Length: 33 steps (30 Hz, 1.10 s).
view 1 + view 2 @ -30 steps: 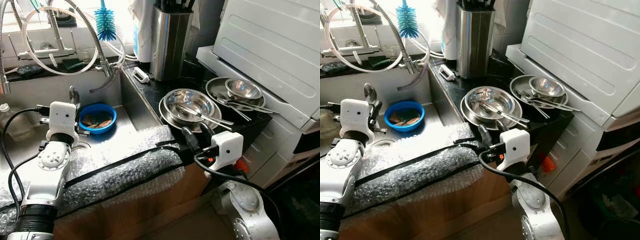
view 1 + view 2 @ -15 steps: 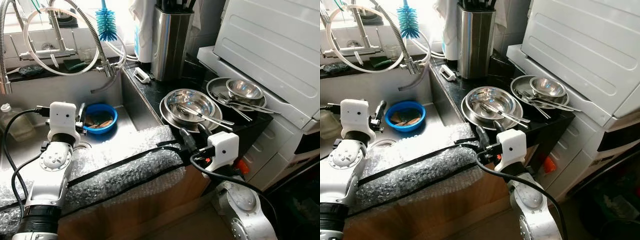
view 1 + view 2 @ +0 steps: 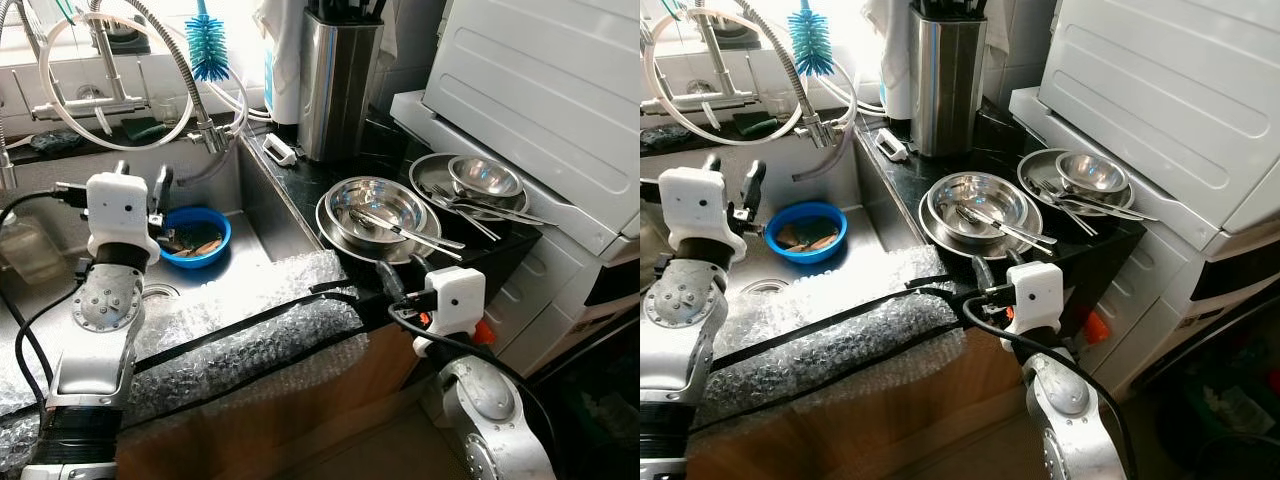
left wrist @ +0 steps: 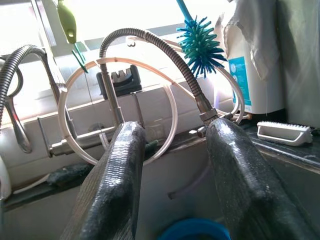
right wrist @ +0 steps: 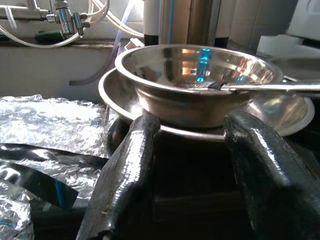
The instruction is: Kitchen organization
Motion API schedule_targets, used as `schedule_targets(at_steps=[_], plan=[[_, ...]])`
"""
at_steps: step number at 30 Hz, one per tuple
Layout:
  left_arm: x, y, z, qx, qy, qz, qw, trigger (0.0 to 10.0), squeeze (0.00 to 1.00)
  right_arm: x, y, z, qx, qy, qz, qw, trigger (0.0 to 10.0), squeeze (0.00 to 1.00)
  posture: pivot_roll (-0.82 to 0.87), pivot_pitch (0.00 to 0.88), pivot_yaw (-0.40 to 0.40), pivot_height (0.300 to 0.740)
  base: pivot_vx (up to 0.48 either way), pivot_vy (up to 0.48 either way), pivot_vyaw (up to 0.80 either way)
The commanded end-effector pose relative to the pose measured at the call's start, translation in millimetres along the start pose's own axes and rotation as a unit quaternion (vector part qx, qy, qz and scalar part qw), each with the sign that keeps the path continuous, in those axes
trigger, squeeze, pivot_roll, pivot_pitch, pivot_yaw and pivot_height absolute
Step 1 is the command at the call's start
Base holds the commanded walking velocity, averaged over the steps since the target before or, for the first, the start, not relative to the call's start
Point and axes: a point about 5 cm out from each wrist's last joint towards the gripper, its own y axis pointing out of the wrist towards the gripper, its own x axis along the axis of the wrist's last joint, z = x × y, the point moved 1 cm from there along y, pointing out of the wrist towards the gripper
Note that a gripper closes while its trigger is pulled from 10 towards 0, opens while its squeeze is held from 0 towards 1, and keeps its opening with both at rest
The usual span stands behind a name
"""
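A steel bowl [image 3: 378,205] with a couple of utensils in it rests on a steel plate [image 3: 335,228] on the dark counter. My right gripper [image 3: 400,281] is open just in front of that plate, at the counter's front edge; the right wrist view has the bowl [image 5: 195,75] straight ahead between the fingers [image 5: 132,165]. A blue bowl [image 3: 195,235] with scraps lies in the sink. My left gripper [image 3: 140,178] is open and empty above the sink, left of the blue bowl, aimed at the faucet hose [image 4: 165,50].
A second steel plate with a small bowl [image 3: 485,177] and cutlery sits to the right, beside a white appliance [image 3: 540,90]. A steel knife block [image 3: 340,80], a teal bottle brush [image 3: 207,55] and a white scrubber [image 3: 280,150] stand behind. Bubble wrap [image 3: 250,335] covers the sink's front edge.
My left gripper has risen from beside the blue bowl and now points toward the faucet. The right gripper has shifted slightly to the right along the counter's edge.
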Motion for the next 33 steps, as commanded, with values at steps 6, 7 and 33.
schedule_targets(at_steps=[6, 7, 33], plan=[[-4.0, -5.9, -8.1, -0.009, 0.002, 0.01, 1.0, 10.0, 0.0, -9.2, 0.7, -8.0, -0.027, -0.01, 0.027, 0.999, 10.0, 0.0, -0.06, 0.0, -0.091, 0.74, 0.0, 0.0, 0.0], [-4.3, -6.2, -10.7, -0.011, 0.0, 0.011, 1.0, 10.0, 0.0, -9.2, 1.4, -8.2, -0.028, -0.014, 0.027, 0.999, 10.0, 0.0, -0.06, 0.0, -0.092, 0.74, 0.0, 0.0, 0.0], [-2.6, -7.8, -23.4, -0.031, -0.007, 0.006, 0.999, 10.0, 0.0, 7.1, 5.8, -13.1, -0.063, -0.003, -0.024, 0.998, 10.0, 0.0, -0.06, 0.0, -0.092, 0.74, 0.0, 0.0, 0.0]])
